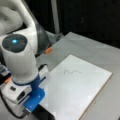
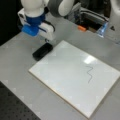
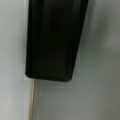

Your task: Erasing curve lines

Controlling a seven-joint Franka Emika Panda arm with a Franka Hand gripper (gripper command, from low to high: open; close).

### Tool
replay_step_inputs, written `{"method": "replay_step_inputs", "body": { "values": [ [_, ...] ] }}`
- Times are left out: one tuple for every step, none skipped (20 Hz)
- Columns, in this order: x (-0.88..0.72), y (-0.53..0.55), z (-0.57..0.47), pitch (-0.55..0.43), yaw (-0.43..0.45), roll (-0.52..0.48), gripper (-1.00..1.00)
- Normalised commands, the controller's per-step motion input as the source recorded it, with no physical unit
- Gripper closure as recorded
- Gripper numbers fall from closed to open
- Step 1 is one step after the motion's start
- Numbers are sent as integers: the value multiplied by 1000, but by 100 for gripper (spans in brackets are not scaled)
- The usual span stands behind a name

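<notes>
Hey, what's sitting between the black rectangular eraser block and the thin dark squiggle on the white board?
Nothing: in a front view, only bare white board separates the black eraser block from the curve lines, which remain unerased.

Board (image 2: pixel 65 72) open — eraser (image 2: pixel 42 51) edges it
</notes>
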Motion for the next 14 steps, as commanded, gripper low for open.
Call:
{"method": "replay_step_inputs", "body": {
  "values": [
    [225, -185, -44, -3, 4, 218, -100],
    [217, -178, -39, -5, -3, 221, -100],
    [209, -168, -37, -9, -12, 222, -100],
    [204, -160, -36, -12, -17, 221, -100],
    [205, -155, -28, -9, -15, 217, -100],
    [215, -147, -40, -10, -11, 229, -100],
    [225, -134, -66, -12, -17, 231, -100],
    [228, -129, -75, -9, -14, 222, -100],
    [234, -126, -88, -29, -25, 198, -100],
    [238, -131, -94, -41, -24, 174, -100],
    [236, -136, -84, -39, -19, 159, -100],
    [229, -148, -73, -49, -14, 129, -100],
    [210, -162, -55, -41, -11, 108, -100],
    [179, -176, -25, -22, -10, 90, -100]
  ]
}}
